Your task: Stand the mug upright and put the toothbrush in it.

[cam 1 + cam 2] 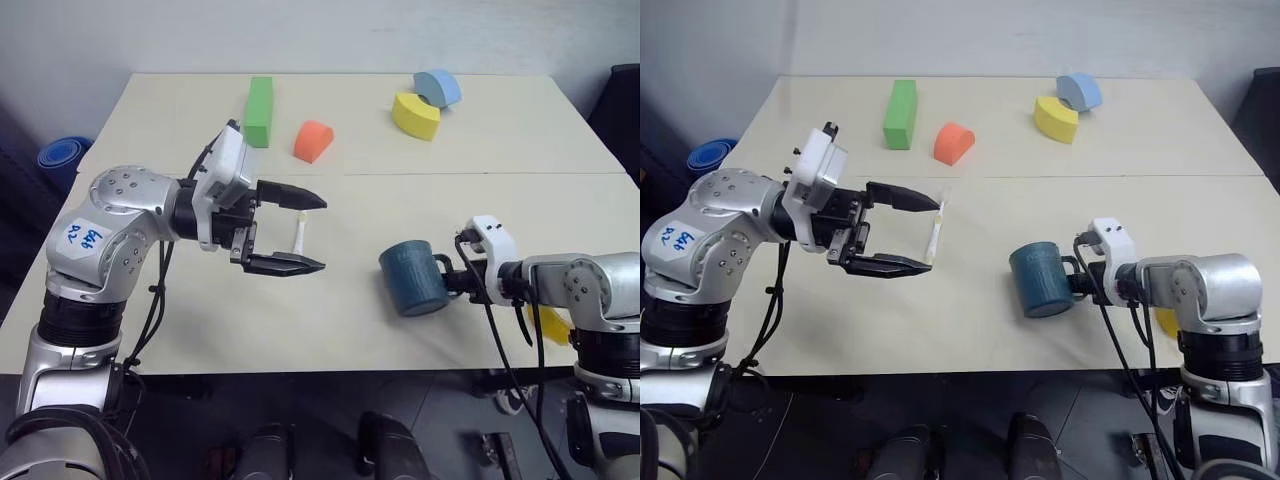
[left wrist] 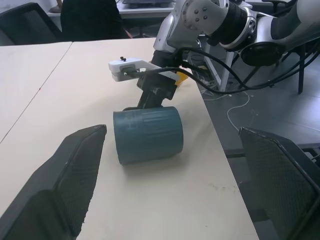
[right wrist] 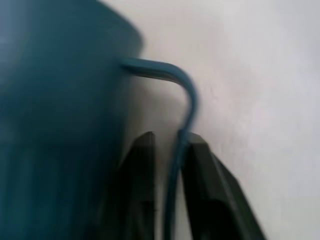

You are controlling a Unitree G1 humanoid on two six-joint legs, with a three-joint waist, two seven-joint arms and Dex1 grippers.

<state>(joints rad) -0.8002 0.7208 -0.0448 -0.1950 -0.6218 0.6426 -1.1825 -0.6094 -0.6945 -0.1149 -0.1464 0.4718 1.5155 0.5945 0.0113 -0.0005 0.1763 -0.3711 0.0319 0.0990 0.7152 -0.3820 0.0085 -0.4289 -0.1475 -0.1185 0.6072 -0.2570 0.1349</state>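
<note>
Mug (image 1: 414, 277) lies on its side on the table (image 1: 300, 320), long axis roughly level, its handle (image 3: 170, 80) between the closing fingers of the right gripper (image 3: 167, 150). Left gripper (image 1: 300, 232) hovers wide open and empty beside the toothbrush (image 1: 298, 236), well apart from the mug.

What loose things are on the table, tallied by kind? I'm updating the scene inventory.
Foam blocks: 4 (green bar, orange wedge, yellow arch, blue arch)
Dark teal ribbed mug: 1
Slim white toothbrush: 1
Yellow object partly hidden behind the right arm: 1
Total: 7
</note>
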